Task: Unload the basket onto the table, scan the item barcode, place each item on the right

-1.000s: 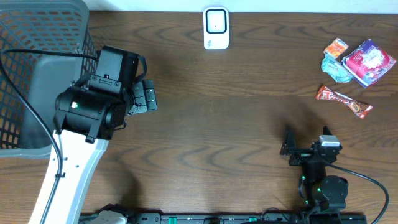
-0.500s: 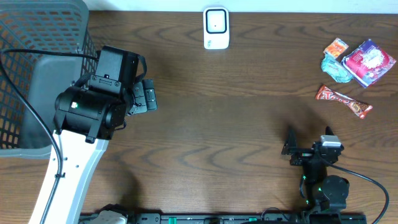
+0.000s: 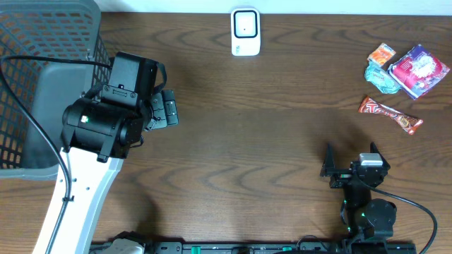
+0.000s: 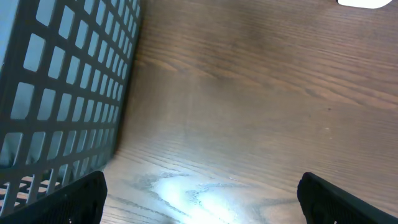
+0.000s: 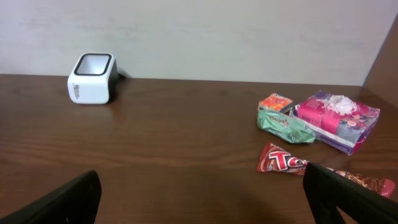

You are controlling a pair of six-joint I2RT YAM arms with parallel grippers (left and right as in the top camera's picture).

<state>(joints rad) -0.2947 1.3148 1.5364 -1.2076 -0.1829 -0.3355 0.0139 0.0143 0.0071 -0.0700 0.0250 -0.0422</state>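
Red candy bar [image 3: 390,115] beside pink packet [image 3: 419,70], white scanner [image 3: 245,32] well apart

Dark brown wood-grain worktop [image 3: 282,127], white scanner [image 3: 245,32] at twelve o'clock, grey grid basket [image 3: 42,35], red candy bar [image 3: 390,115], green pouch [image 3: 381,77], pink packet [image 3: 420,69].

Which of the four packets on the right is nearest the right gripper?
The long red bar: it lies alone, closer to the robot than the orange packet, green packet and pink packet clustered beyond it.
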